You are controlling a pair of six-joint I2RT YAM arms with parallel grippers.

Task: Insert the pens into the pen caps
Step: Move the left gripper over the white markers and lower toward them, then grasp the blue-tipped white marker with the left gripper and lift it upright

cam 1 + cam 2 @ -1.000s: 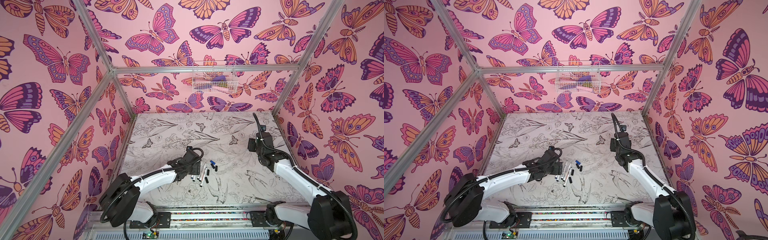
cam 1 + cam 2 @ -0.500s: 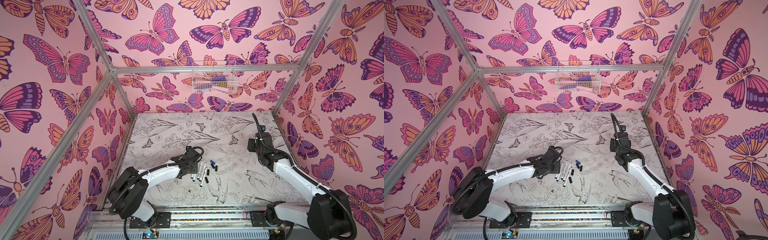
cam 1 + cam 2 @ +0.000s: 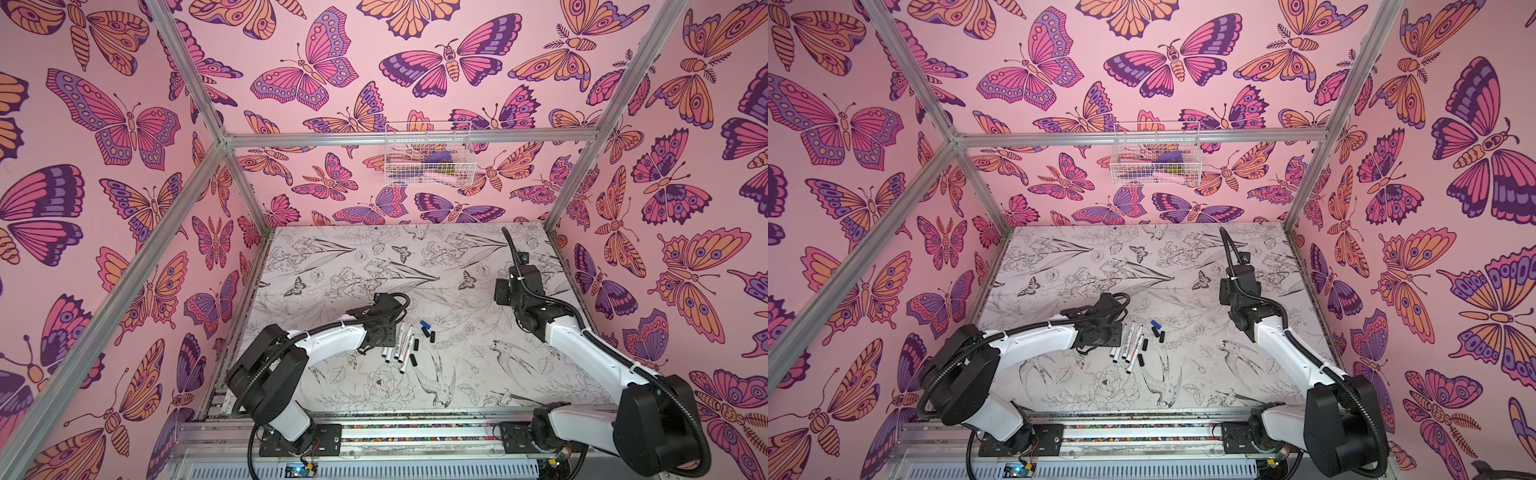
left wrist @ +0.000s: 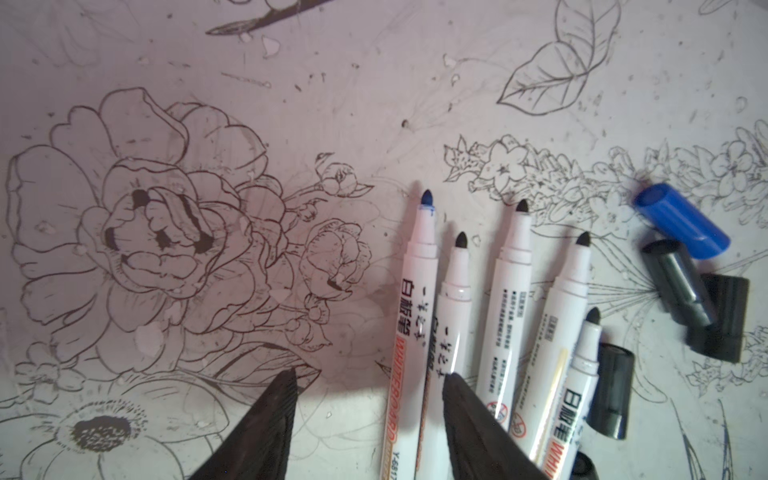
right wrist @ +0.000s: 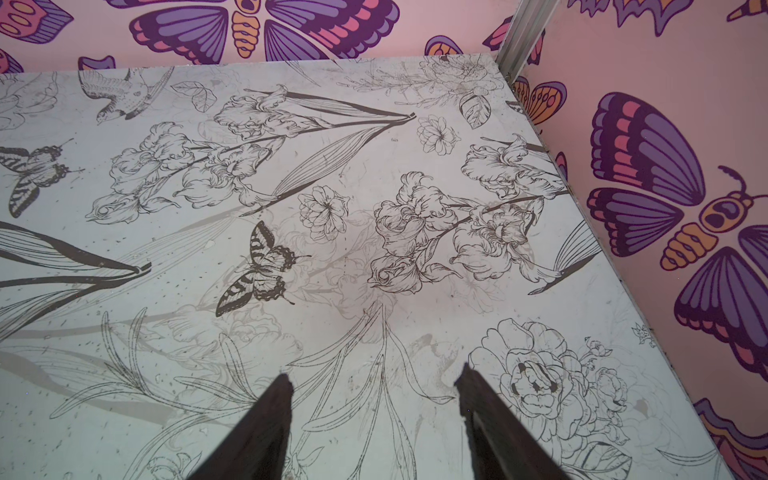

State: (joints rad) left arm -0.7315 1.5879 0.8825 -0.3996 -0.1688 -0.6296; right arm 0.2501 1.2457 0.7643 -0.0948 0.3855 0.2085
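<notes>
Patience helps: my left tool (image 4: 370,374), jaws apart, straddles the blue-tipped pen (image 4: 417,291) among the pens (image 3: 401,340) near the bench (image 3: 478,374) middle, caps (image 4: 677,286) just right, so I should centre it before clenching.

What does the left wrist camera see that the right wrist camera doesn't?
Only the left wrist view shows five uncapped whiteboard markers, a blue cap and black caps. The left end effector is open there, with the blue-tipped marker lying between its tips. Only the right wrist view shows the butterfly wall, an aluminium frame post and the right end effector, open and empty. Both show the flower-printed table and a pair of dark fingers.
</notes>
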